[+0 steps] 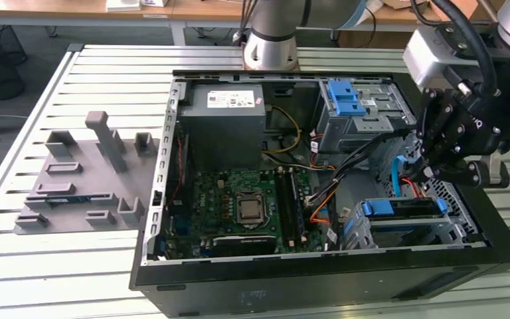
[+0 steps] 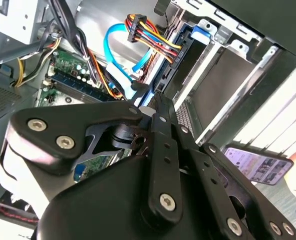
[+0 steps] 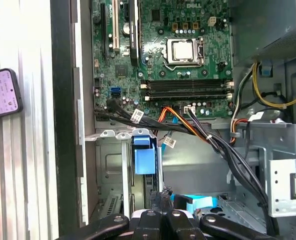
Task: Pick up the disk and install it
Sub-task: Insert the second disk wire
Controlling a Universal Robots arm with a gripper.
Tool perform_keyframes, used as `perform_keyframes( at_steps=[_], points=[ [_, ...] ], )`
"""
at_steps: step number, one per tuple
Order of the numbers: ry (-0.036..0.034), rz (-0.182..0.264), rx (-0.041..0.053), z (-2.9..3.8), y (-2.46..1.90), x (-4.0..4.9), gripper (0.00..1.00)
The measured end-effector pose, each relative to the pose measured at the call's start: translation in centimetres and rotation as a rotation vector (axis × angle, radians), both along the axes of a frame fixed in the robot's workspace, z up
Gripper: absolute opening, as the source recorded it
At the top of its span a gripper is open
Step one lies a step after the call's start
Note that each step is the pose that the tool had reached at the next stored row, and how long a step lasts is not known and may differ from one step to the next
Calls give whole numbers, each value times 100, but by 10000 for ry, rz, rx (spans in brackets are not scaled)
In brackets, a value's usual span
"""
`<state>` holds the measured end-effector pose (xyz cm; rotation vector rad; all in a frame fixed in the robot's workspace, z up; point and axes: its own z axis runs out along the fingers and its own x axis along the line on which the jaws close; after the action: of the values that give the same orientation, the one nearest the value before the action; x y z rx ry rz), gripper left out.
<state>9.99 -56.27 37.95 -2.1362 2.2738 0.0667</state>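
1. Gripper [image 1: 425, 174] low inside the open computer case [image 1: 326, 279], beside the drive bay; finger position cannot be told
2. Disk [image 1: 397, 209] seated upright in that bay, blue tab [image 3: 143, 159] showing
3. Motherboard [image 1: 246, 206] beyond

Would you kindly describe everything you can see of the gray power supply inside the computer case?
The power supply is a gray, metal-looking box with a white sticker on its upward face. It lies flat in a corner of the open computer case, toward the exterior view's left, bordering the green motherboard. Yellow and black cables leave its side. The tool hangs well apart from it, over the drive bay at the exterior view's right.
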Motion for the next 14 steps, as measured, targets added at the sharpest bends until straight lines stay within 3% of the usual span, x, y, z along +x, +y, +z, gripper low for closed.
perform_keyframes(
  at_steps=[8, 14],
  points=[
    [-1, -1, 1, 86, 87, -18, 11],
    [-63, -4, 4, 91, 158, -42, 11]
  ],
)
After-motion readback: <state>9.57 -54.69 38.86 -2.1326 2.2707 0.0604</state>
